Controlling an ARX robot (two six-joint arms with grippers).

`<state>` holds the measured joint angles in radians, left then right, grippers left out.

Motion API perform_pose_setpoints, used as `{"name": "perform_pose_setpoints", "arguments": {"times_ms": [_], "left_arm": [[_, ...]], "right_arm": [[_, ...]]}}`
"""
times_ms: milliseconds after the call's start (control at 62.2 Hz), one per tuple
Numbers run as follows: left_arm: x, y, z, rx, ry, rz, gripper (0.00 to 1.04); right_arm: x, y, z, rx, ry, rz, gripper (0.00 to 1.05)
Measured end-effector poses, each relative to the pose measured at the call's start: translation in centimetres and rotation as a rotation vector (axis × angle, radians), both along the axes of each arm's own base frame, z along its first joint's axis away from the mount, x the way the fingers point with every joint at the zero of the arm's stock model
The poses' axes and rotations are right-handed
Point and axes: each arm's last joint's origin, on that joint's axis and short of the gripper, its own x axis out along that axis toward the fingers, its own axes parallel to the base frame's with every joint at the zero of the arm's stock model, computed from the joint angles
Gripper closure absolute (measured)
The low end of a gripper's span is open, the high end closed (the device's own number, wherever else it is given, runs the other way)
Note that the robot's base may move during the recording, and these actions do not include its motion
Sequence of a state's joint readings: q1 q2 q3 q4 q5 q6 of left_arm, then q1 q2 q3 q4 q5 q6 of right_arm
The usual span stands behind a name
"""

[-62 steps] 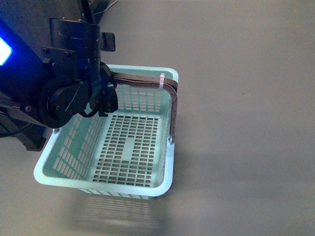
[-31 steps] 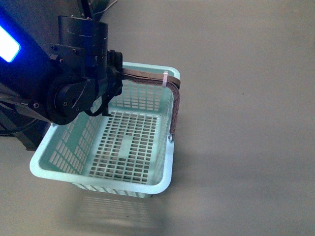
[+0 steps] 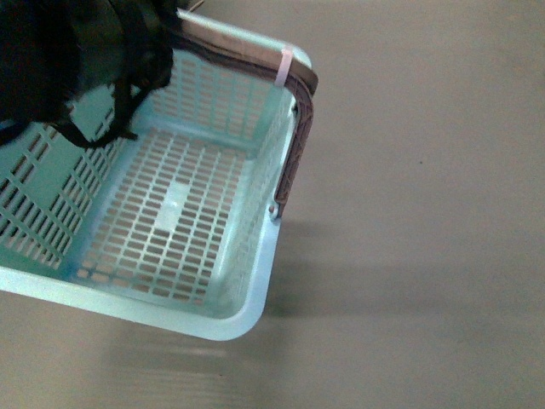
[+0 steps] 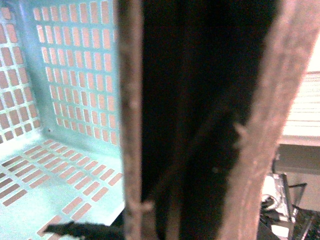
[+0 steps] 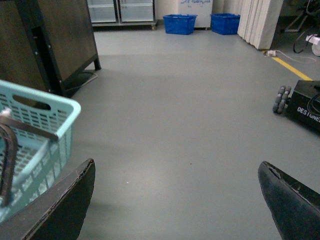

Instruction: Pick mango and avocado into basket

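Arm on my left (image 3: pixel 77 51) looms as a dark, blurred mass over the far left corner of the basket (image 3: pixel 255 290), with black cables (image 3: pixel 119 111) looping down from it against the teal wall. My left gripper (image 3: pixel 153 47) sits where the handle (image 3: pixel 294 128) runs under that mass. I cannot tell whether it is closed: its wrist camera shows two brown handle bands crossing right in front of the lens, with blackness between them. My right gripper (image 5: pixel 176 167) is held low and level, facing out over the grey surface (image 5: pixel 190 115). Its two dark fingers (image 5: pixel 65 205) are spread wide, and only bare surface shows between them.

The basket is in front of me and to my left, tilted in the front view, its shadow (image 3: pixel 358 281) falling on the surface to the right. From the right wrist, one of its corners shows close by a finger. Farther off beyond that gripper stand a dark cabinet (image 5: pixel 55 40), two blue crates (image 5: pixel 181 23), a pale curtain (image 5: pixel 260 22), a yellow line (image 5: pixel 295 69) and a black wheeled box (image 5: pixel 307 107).

The basket is pale teal plastic, rounded at rim and corners. Its walls and floor are cut with rows of rectangular slots, and the surface shows through them. The handle is flat, brown-grey and scuffed. A white zip tie (image 3: pixel 283 64) binds it at the far right corner.
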<state>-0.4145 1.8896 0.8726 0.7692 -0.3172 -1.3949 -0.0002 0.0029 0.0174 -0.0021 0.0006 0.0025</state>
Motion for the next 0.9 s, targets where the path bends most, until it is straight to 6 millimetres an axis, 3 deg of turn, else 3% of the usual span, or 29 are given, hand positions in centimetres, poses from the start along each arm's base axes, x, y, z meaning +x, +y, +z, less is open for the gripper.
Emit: {"name": "perform_pose_setpoints", "arguments": {"times_ms": [64, 209, 466, 595, 901], "left_arm": [[-1.9, 0.5, 2.4, 0.017, -0.042, 0.0, 0.9], [-5.2, 1.6, 5.5, 0.049, -0.098, 0.015, 0.9], [-10.0, 2.2, 9.1, 0.072, -0.182, 0.006, 0.91], [-11.0, 2.2, 10.2, 0.05, -0.224, -0.011, 0.91], [-11.0, 2.2, 10.0, 0.059, -0.217, -0.009, 0.91]], "right_arm": [[0.0, 0.0, 0.0, 0.0, 0.0, 0.0, 0.09], [0.0, 0.0, 0.0, 0.0, 0.0, 0.0, 0.09], [0.0, 0.0, 0.0, 0.0, 0.0, 0.0, 0.09], [0.0, 0.0, 0.0, 0.0, 0.0, 0.0, 0.09], [0.0, 0.0, 0.0, 0.0, 0.0, 0.0, 0.09]]}}
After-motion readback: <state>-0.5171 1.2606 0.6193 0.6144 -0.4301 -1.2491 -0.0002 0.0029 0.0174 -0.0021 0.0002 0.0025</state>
